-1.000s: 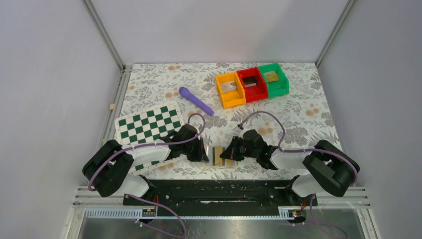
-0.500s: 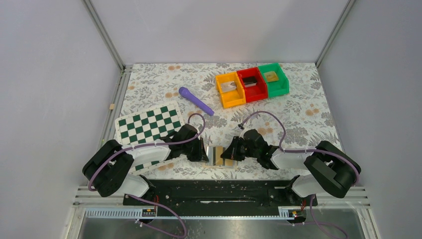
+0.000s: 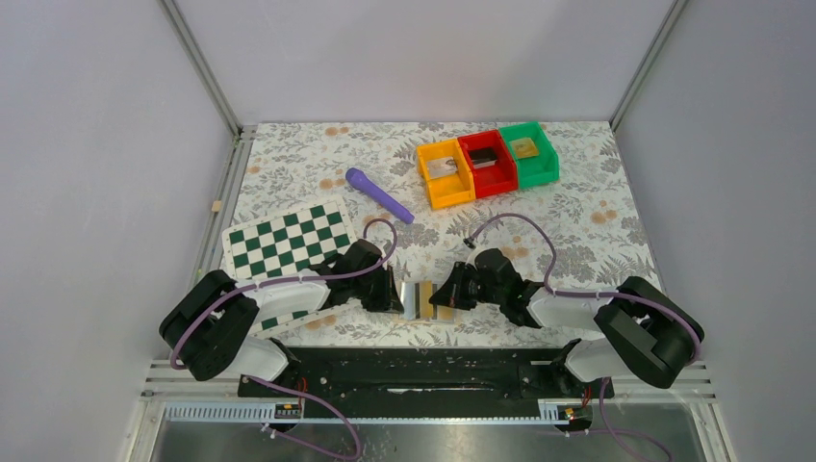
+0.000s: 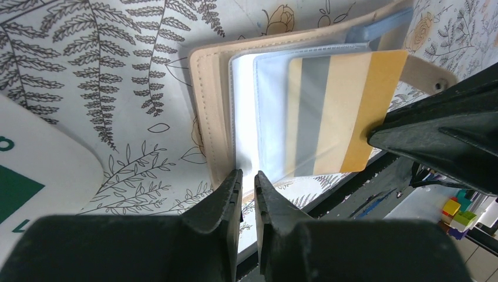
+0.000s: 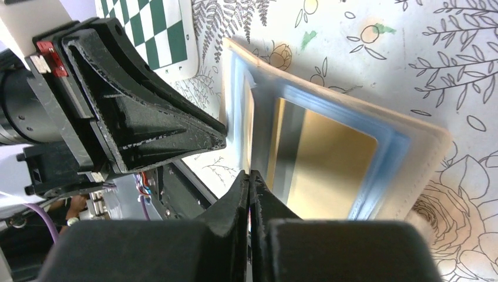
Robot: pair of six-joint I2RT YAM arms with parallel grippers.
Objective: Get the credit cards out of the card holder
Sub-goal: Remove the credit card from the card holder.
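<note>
The tan card holder lies open near the table's front edge, between my two grippers. In the left wrist view its clear sleeves show, and a gold-and-grey striped credit card sticks partway out on the right. My left gripper is clamped on the card holder's near edge, its jaws almost together. My right gripper is shut on the edge of the credit card; its black finger meets the card's gold end.
A green-and-white checkered board lies partly under the left arm. A purple microphone sits mid-table. At the back stand orange, red and green bins holding cards. The black base rail runs just below the holder.
My right gripper has shifted slightly to the right, away from the holder, and more of the card shows. The left arm has stayed put.
</note>
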